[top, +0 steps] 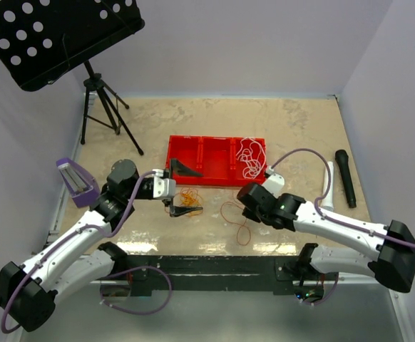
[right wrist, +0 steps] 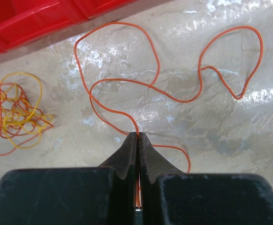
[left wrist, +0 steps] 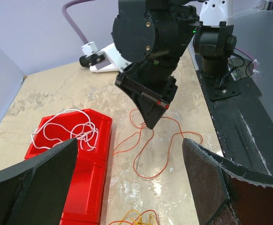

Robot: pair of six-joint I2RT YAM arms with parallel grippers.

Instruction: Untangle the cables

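Two end effectors: left end effector (left wrist: 129,157), right end effector (right wrist: 137,138). One red tray (top: 216,162) — three compartments. Three lots of thin cable: one white cable (top: 250,158), one red-orange cable (right wrist: 183,101), one orange-and-yellow tangle (right wrist: 14,110) — strands too knotted to count. One black microphone (top: 346,178), one white cylinder (top: 327,187), one music stand (top: 58,39), one purple object (top: 75,184).

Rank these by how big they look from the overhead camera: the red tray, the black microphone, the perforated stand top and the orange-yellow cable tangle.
1. perforated stand top, raised nearer the camera, so its lead is unsure
2. red tray
3. black microphone
4. orange-yellow cable tangle
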